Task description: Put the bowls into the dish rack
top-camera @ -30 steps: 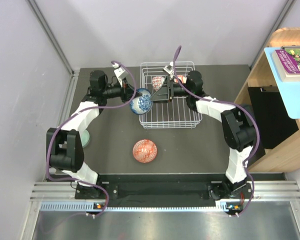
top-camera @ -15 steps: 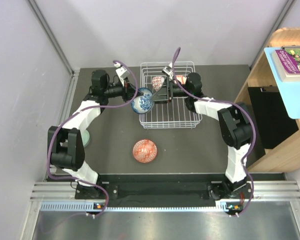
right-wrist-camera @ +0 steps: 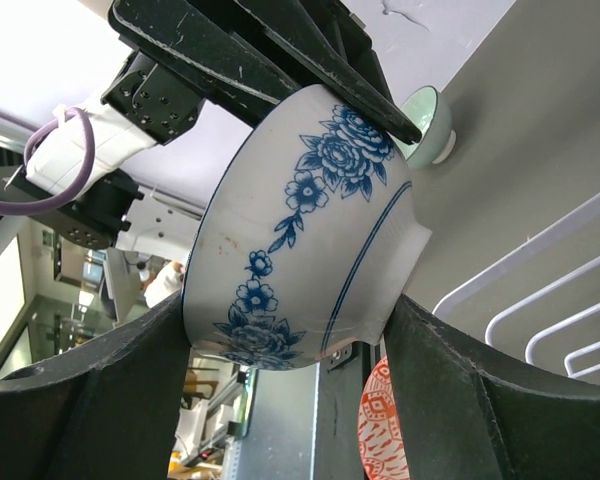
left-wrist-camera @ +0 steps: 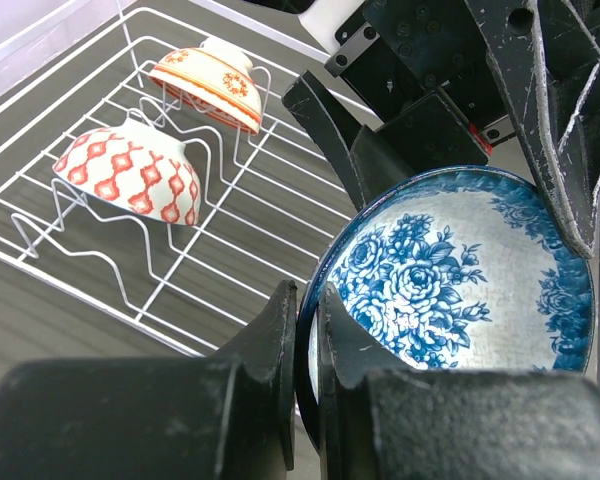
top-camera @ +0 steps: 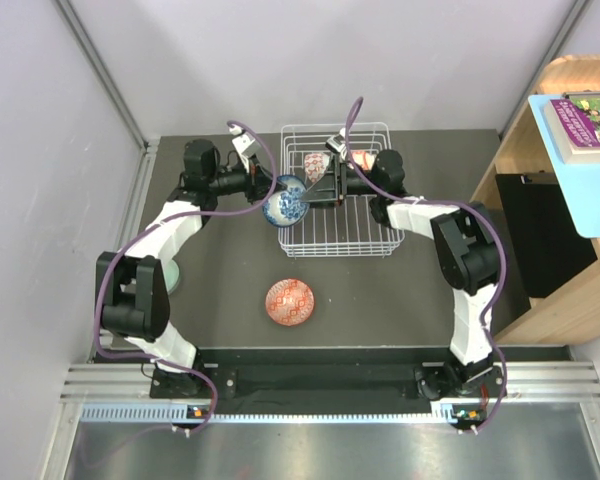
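surface: dark grey table (top-camera: pixel 380 300); matte; metal rail along the near edge
room: pale walls (top-camera: pixel 280 60) on three sides; wooden shelf (top-camera: pixel 555 300) off to the right arm's side
left gripper (left-wrist-camera: pixel 305 310): fingers (left-wrist-camera: pixel 270 340) clenched on the rim of the blue-and-white bowl (left-wrist-camera: pixel 450 290); one finger inside the rim, one outside
right gripper (top-camera: pixel 310 188): jaws straddle the same bowl from the side, one finger over the mouth, one under the foot; outer wall and foot ring sit between them; cannot tell whether the pads bear on it
bowl location: in the air between the two sets of fingertips; over the near-left corner of the dish rack (top-camera: pixel 340 250)
bowl pointing: roughly upright; flowered inside faces mostly up; foot ring faces down towards the table
bowl axis: mouth-to-foot line runs nearer upright, across the line between the grippers; rim plane nearer level
in rack: red-diamond bowl (left-wrist-camera: pixel 130 175) and orange-banded bowl (left-wrist-camera: pixel 212 80); both mouth-down, leaning on prongs; beyond the left fingertips
on table: orange-red bowl (top-camera: pixel 291 301), mouth up, nearer the bases than either set of fingers; pale green bowl (right-wrist-camera: pixel 428 125), well past the right fingertips, by the left arm
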Controlling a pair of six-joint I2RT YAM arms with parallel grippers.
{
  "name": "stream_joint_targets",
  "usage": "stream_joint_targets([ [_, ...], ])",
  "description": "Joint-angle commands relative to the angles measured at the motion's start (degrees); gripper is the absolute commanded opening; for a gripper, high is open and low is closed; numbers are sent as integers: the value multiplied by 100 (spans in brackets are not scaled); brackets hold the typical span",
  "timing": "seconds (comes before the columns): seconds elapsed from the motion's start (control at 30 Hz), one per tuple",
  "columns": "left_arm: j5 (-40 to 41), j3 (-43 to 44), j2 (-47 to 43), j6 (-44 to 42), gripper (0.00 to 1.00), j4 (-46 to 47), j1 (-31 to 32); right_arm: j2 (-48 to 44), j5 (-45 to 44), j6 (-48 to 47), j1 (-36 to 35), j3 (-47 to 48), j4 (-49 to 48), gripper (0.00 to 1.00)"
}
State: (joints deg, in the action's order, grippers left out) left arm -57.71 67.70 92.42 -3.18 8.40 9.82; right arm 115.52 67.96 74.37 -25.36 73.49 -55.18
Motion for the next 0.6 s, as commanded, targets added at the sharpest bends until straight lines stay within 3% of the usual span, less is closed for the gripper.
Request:
stream_joint_targets([
  [0.0, -82, 15, -5, -51, 0, 381, 107, -48, 86, 175, -74, 51, -775, 0],
  [0.07, -82, 24, -22, -112, 8, 285, 107, -48, 7, 157, -30, 16, -758, 0],
  [0.1, -73, 24, -49, -130, 23, 241, 107, -48, -2, 140, -21, 7, -758, 0],
  [0.13, -56, 15, -49, -139, 28, 206, 107, -56, -29, 113, -4, -19, -740, 0],
  [0.43, -100, -64, -101, -209, 46, 118, 107, -214, -248, -431, 111, -177, -169, 0],
  [0.57, -56, -55, -145, -166, 61, 83, 99, -302, -319, -678, 190, -186, 164, 0],
])
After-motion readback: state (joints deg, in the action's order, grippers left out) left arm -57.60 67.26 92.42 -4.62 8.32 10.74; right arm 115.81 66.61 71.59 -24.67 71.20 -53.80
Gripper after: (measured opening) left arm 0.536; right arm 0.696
